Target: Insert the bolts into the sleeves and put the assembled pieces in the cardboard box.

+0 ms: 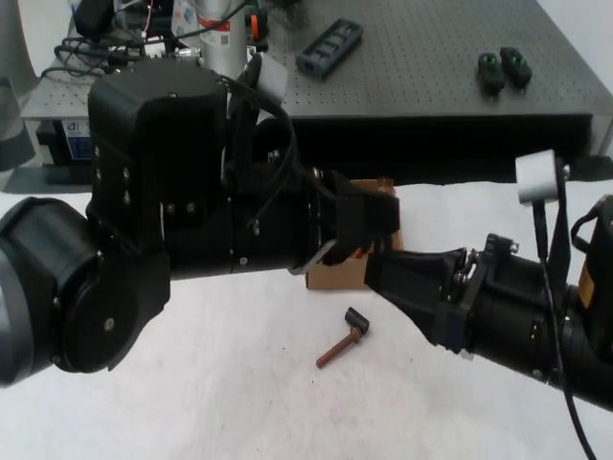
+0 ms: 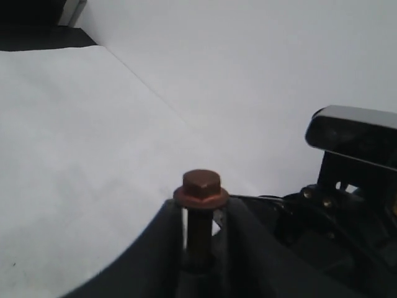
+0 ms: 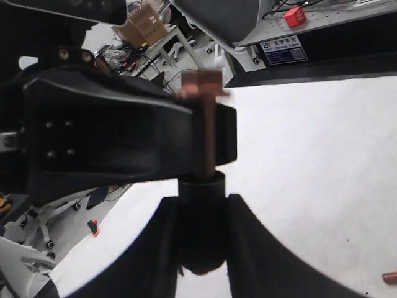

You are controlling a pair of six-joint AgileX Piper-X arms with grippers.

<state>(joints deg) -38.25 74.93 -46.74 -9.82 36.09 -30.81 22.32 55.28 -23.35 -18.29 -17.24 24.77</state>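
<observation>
1. So, the left gripper (image 2: 200, 217) has its jaws closed tight on a copper bolt (image 2: 200, 186). It grips the stem just under the head, and that leaves the far end free to go into something.
2. The right gripper (image 3: 201, 214) has its jaws closed on a black sleeve (image 3: 200, 248). The sleeve's hole faces the bolt, and the bolt's end sits right at that hole (I think it is partly in).
3. Both grippers meet in the air right by the cardboard box (image 1: 330, 276). That is most likely so the joined piece has only a short trip to get in.
4. One loose bolt and a separate sleeve (image 1: 343, 342) lie on the white cloth (image 1: 192, 383) near the box, not in it yet.
5. Some things are hard to see.
   - The arms cover most of the box, so I cannot tell what is inside.
   - How deep the bolt goes into the sleeve is hidden too.
   - Another copper bit (image 3: 389, 277) is cut off at the edge of the right wrist view.
</observation>
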